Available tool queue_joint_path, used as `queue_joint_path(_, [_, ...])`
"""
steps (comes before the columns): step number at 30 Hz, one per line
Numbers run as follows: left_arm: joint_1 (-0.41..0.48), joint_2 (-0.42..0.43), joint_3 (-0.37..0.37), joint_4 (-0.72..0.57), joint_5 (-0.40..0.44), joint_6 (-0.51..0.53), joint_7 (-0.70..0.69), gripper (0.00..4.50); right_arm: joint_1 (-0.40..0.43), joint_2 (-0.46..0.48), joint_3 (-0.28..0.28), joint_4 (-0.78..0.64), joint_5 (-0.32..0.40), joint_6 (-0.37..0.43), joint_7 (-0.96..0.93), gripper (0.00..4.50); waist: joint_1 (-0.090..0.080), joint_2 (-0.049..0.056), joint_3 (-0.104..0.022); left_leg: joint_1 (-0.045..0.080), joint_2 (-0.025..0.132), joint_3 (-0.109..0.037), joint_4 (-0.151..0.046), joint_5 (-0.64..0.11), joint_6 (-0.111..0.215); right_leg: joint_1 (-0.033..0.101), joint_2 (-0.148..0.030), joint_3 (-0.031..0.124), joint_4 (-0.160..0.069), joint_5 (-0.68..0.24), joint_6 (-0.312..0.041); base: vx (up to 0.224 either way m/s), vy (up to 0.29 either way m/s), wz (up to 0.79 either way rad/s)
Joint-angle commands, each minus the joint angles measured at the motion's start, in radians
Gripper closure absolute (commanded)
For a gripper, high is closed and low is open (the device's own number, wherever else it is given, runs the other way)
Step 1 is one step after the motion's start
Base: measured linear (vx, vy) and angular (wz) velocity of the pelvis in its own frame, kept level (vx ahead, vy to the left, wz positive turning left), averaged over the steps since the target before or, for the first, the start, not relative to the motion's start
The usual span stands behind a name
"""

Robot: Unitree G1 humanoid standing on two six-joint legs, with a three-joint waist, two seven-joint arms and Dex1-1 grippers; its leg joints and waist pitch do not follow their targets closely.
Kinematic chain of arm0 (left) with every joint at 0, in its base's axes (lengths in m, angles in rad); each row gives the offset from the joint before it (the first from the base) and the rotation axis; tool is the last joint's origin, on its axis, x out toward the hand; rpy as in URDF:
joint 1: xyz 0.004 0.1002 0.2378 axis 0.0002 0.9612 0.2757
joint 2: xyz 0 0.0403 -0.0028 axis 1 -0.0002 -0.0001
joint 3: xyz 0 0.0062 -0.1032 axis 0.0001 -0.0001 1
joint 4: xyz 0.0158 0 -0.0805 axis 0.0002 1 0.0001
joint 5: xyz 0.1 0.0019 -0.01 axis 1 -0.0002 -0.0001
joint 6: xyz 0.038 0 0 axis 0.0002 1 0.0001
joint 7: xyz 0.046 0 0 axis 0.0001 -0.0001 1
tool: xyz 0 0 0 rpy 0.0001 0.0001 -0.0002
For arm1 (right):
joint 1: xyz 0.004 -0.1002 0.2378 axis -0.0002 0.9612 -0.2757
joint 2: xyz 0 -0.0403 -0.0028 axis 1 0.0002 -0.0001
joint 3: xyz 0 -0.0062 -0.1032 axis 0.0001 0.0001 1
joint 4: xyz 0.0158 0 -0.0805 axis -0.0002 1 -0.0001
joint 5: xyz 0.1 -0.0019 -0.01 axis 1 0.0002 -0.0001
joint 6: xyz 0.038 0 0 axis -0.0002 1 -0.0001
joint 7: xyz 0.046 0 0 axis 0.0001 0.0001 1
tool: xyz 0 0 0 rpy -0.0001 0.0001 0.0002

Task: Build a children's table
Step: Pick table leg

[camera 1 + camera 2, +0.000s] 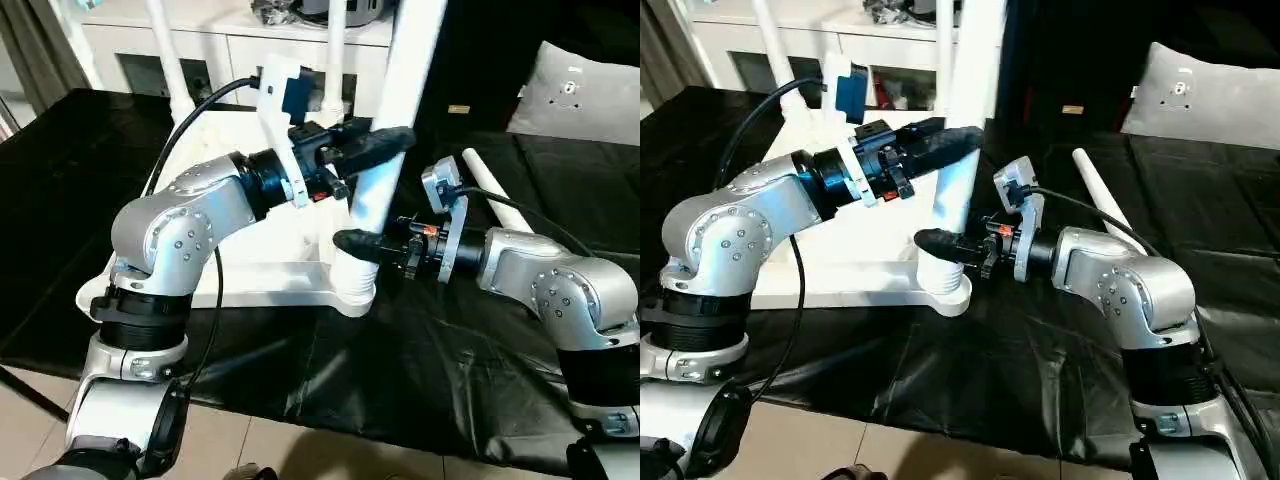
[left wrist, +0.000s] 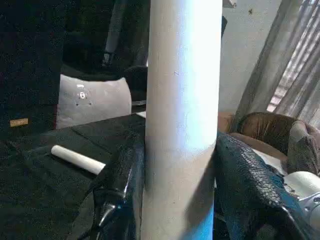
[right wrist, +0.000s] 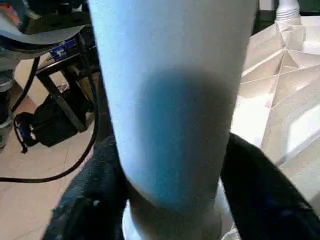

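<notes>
You've got the white plastic rounded-corner table top (image 1: 250, 282) lying underside-up on the black cloth (image 1: 420, 370), two white legs (image 1: 172, 70) already standing at its far corners. Landmark: the long round tapering white leg (image 1: 392, 120) standing in the near corner socket (image 1: 352, 290) of the top.

Left of that leg, your left gripper (image 1: 378, 142) reaches across and its black fingers (image 2: 122, 175) are closed around the leg, higher up. Right of the leg, your right gripper (image 1: 352, 243) comes in level, clamped around it low down, just above the socket. The leg's long axis is near vertical, leaning slightly away, thick end down in the socket, thin end pointing up.

Farther right of the leg, a spare white round leg (image 1: 495, 190) lies flat on the cloth, axis running away from you, nearer your right arm. Likely next: seat this leg, then fetch that one.
</notes>
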Motion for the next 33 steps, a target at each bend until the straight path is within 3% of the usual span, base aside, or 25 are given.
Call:
queue_joint_path(1, [-0.023, 0.003, -0.009, -0.024, -0.005, 0.002, -0.020, 2.73, -0.016, -0.004, 0.002, 0.004, -0.001, 0.000, 0.001, 2.13, 0.000, -0.017, -0.082, 0.016, 0.041, -0.011, -0.060, -0.097, 0.009, 0.048, -0.071, 0.043, -0.078, -0.172, -0.203, 0.000, 0.000, 0.00])
queue_joint_path(8, [-0.019, 0.003, -0.018, -0.037, -0.007, 0.002, -0.034, 2.73, -0.017, 0.000, 0.000, 0.008, 0.003, 0.000, 0.003, 2.51, 0.000, -0.016, -0.083, 0.015, 0.042, -0.011, -0.060, -0.090, 0.010, 0.048, -0.071, 0.043, -0.077, -0.163, -0.204, 0.000, 0.000, 0.00])
queue_joint_path(18, [-0.019, 0.004, -0.016, -0.041, -0.009, 0.000, -0.046, 2.73, -0.013, 0.000, 0.002, 0.011, -0.011, -0.015, 0.009, 2.57, -0.001, -0.019, -0.082, 0.015, 0.041, -0.011, -0.060, -0.092, 0.010, 0.048, -0.070, 0.043, -0.078, -0.178, -0.198, 0.000, 0.000, 0.00])
queue_joint_path(19, [-0.020, 0.004, -0.016, -0.040, -0.009, 0.000, -0.046, 2.73, -0.013, 0.002, 0.001, 0.011, -0.011, -0.014, 0.006, 1.87, -0.001, -0.019, -0.082, 0.016, 0.041, -0.010, -0.060, -0.095, 0.009, 0.047, -0.071, 0.043, -0.079, -0.183, -0.197, 0.000, 0.000, 0.00])
queue_joint_path(23, [-0.018, 0.005, -0.013, -0.042, -0.012, 0.004, -0.045, 2.73, -0.018, 0.018, -0.013, 0.034, -0.015, -0.012, -0.022, 1.75, -0.001, -0.016, -0.082, 0.017, 0.042, -0.011, -0.060, -0.097, 0.006, 0.046, -0.071, 0.043, -0.079, -0.182, -0.202, 0.000, 0.000, 0.00])
queue_joint_path(26, [-0.015, 0.012, -0.019, -0.046, -0.009, 0.004, -0.053, 2.73, -0.021, 0.022, -0.012, 0.038, -0.028, -0.021, -0.032, 1.39, -0.001, -0.016, -0.082, 0.016, 0.041, -0.011, -0.061, -0.097, 0.005, 0.047, -0.071, 0.044, -0.078, -0.175, -0.201, 0.000, 0.000, 0.00])
queue_joint_path(33, [-0.015, 0.017, -0.020, -0.048, -0.009, 0.001, -0.063, 2.73, -0.025, 0.027, -0.019, 0.038, -0.019, -0.026, -0.019, 1.39, 0.000, -0.017, -0.083, 0.016, 0.041, -0.010, -0.060, -0.093, 0.009, 0.048, -0.071, 0.044, -0.077, -0.169, -0.203, 0.000, 0.000, 0.00])
